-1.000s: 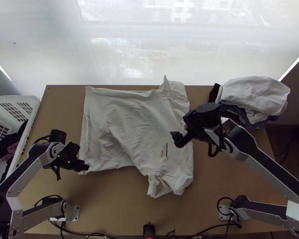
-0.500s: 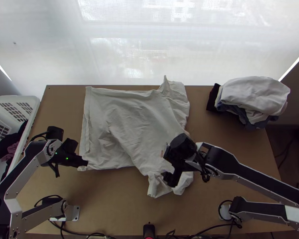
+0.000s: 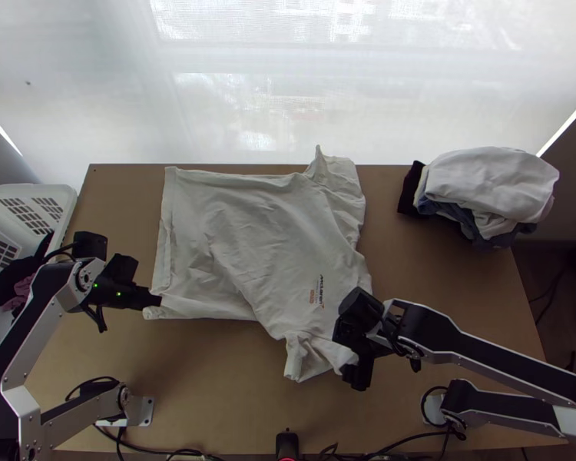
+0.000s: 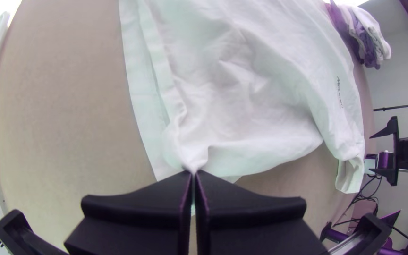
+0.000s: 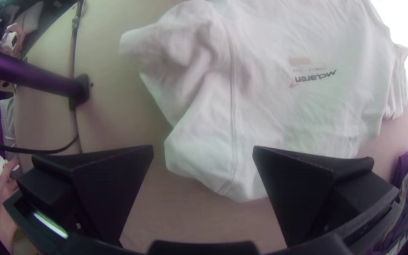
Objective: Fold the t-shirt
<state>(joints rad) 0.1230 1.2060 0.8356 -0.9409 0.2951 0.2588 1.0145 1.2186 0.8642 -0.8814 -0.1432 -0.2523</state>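
My left gripper [image 3: 156, 301] is at the near left corner of the white t-shirt [image 3: 265, 238], which lies partly spread with wrinkles, its near right sleeve bunched. In the left wrist view, the left gripper [image 4: 193, 173] is shut on that corner of the t-shirt [image 4: 260, 108]. My right gripper [image 3: 351, 372] is over the near right end of the shirt, by the sleeve. In the right wrist view, the right gripper [image 5: 203, 153] stands open, with the shirt's sleeve edge [image 5: 208, 165] between and beyond its fingers.
A pile of folded clothes [image 3: 491, 188] sits at the table's far right. At the left edge stands a white basket [image 3: 61, 223] with dark clothes inside. Cables and a small black mount [image 3: 287, 444] line the near edge of the table [image 3: 211, 384].
The right gripper has come nearer from over the shirt's right side to its near right end. My left gripper has shifted slightly left and away from the near edge, drawing the held corner along.
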